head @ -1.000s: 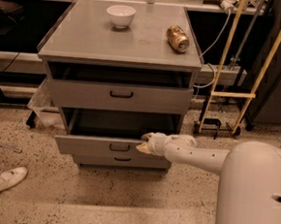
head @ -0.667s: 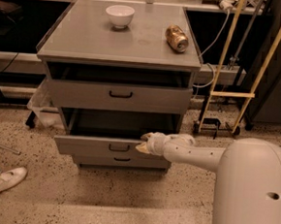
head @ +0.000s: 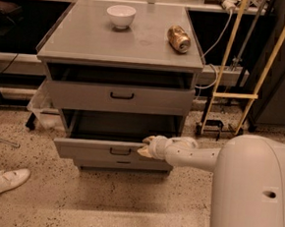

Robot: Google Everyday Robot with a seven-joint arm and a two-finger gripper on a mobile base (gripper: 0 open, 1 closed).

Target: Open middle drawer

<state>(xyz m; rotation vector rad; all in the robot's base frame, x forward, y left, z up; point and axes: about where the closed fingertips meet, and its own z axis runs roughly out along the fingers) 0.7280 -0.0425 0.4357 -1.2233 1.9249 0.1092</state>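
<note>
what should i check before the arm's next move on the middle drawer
1. Wide grey middle drawer pulled out: ok, partly open.
2. Gripper at the drawer front's top edge, right of the small black bracket handle: ok.
3. Hold on the panel: cannot tell.
4. White bowl and gold can back from the grey cabinet top's front edge: ok.
5. White shoe left of the drawer's path: ok.

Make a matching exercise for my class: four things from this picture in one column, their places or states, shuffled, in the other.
1 bowl
2 can
3 middle drawer
4 pincer

A pulled out
B lying on its side
C at the drawer's front rim
D white, upright

Pairs: 1-D; 2-B; 3-A; 4-C
</note>
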